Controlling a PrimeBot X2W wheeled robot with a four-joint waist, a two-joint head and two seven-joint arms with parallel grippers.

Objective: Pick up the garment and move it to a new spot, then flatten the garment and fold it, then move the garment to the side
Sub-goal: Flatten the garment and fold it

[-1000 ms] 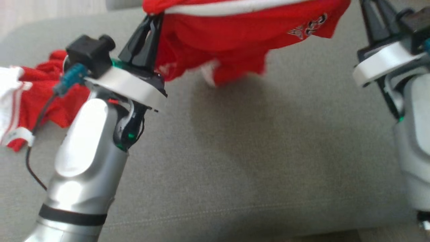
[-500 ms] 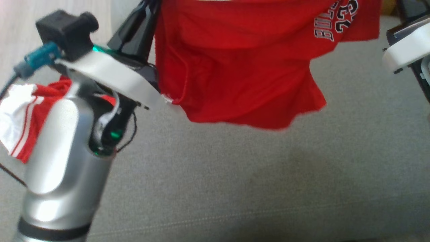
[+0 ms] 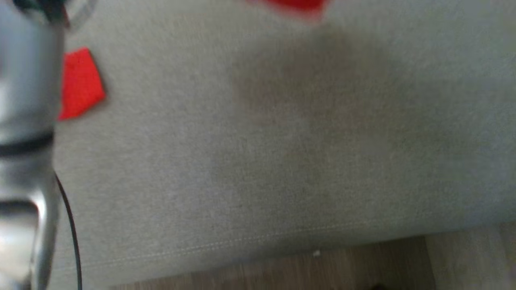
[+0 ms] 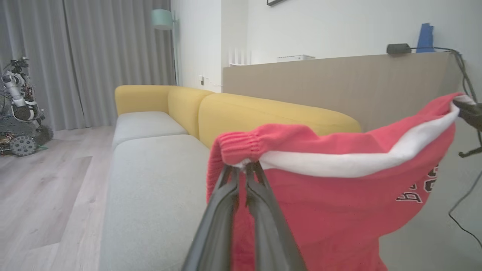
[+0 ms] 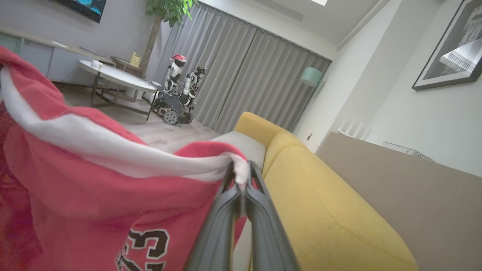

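Observation:
The garment (image 4: 339, 210) is a pair of red shorts with a white side stripe and black-and-white print. It hangs stretched in the air between both grippers, above the grey sofa seat (image 3: 282, 161). My left gripper (image 4: 243, 167) is shut on one end of the waistband. My right gripper (image 5: 241, 177) is shut on the other end of the garment (image 5: 94, 188), and it also shows in the left wrist view as the right gripper (image 4: 467, 111). In the blurred head view the garment's lower edge (image 3: 298, 5) peeks in at the top, and my left forearm (image 3: 24, 121) fills the left edge.
A second red cloth (image 3: 80, 82) lies on the seat beside my left forearm. The seat's front edge meets wood floor (image 3: 363, 262). A yellow backrest (image 4: 271, 116) runs behind the seat. Another wheeled robot (image 5: 177, 94) and a round table (image 5: 116, 79) stand across the room.
The head camera has swung down, shifting the whole picture. The garment and both grippers have left the top of it, with just the hem still showing. Both grips are unchanged.

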